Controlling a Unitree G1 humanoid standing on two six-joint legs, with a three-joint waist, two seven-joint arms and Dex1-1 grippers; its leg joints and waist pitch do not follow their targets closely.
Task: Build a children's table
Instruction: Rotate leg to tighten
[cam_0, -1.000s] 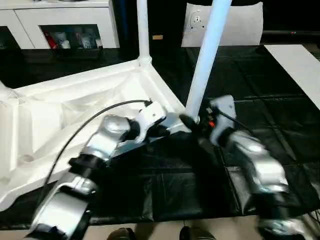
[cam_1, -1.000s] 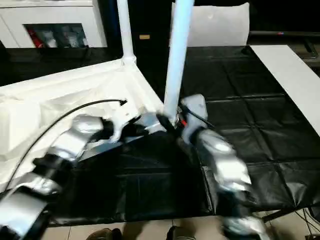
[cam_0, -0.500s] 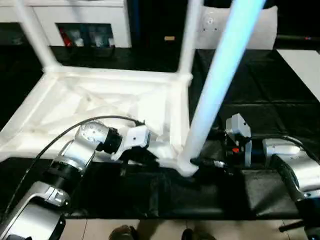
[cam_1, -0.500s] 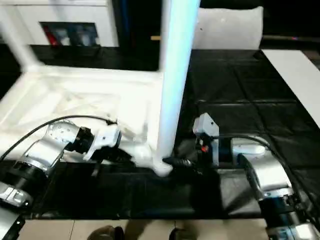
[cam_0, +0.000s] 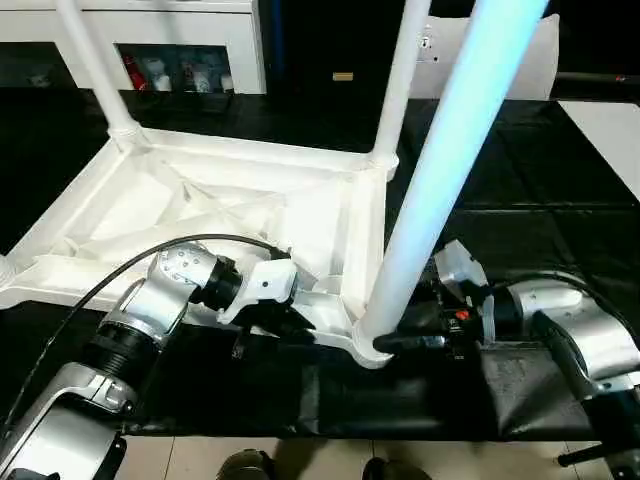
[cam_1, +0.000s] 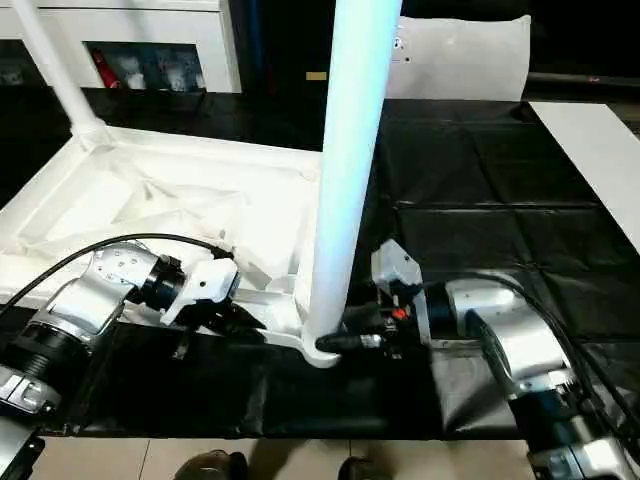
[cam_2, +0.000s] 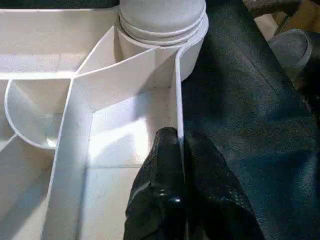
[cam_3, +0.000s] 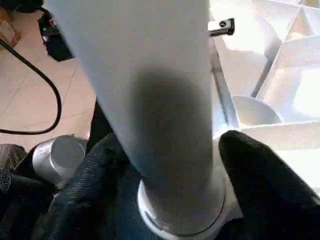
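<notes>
Shoes of a person (cam_0: 245, 466) showed at the bottom edge of the head view, nearest of all; just beyond, across the lower middle, the two grippers worked one corner of the upturned tabletop (cam_0: 210, 215); the left gripper (cam_2: 179, 145) was pinched shut on the thin side wall of the tabletop near the corner socket, seemingly to hold the piece steady; the right gripper (cam_0: 412, 343), at lower right, had its black fingers (cam_3: 252, 170) set on either side of the base of the near leg (cam_0: 440, 170), touching it, probably to seat or turn it in the socket; that leg rose steeply toward the top of the frame; two more legs (cam_0: 400, 85) stood in the far corners at upper left and upper centre; behind them, at top left, was a white cabinet (cam_0: 160, 45).
</notes>
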